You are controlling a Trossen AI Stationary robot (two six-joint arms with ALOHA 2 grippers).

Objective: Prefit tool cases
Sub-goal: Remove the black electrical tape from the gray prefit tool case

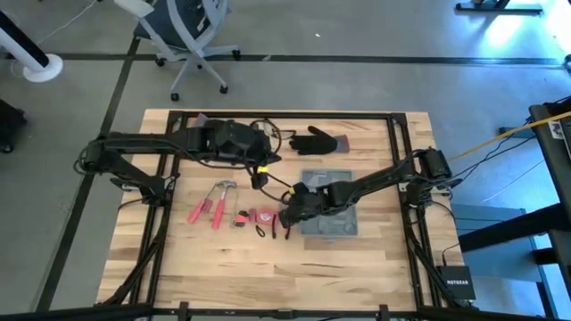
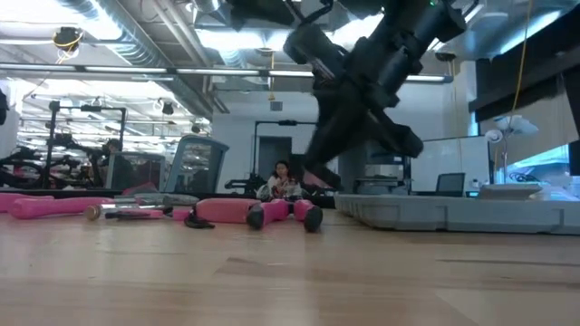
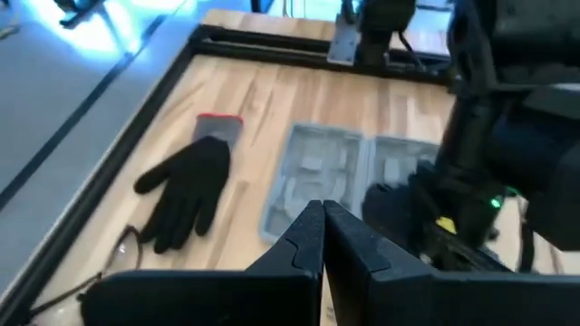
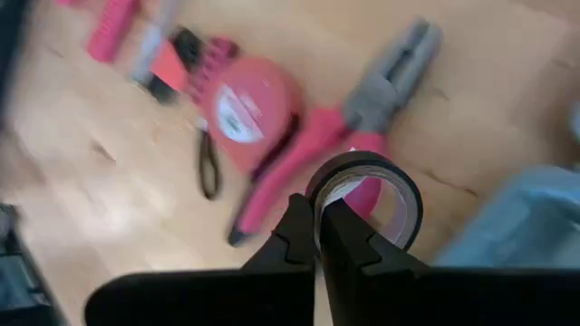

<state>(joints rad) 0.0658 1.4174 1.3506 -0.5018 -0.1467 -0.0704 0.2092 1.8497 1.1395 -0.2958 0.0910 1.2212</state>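
Light wooden table with a black frame, standing on a grey concrete floor; a white office chair sits beyond its far edge. Across the table at eye level — an open workshop, exposed ceiling ducts, a seated person far back.

Left gripper hovers mid-table, fingers pressed together, carrying nothing. Toward the left edge lie red-handled tools, then a red tape measure and pliers near the centre. A black glove lies by the far edge.

Right gripper — clamped on the rim of a roll of black tape, just beside the tool case, which lies open, right of centre.
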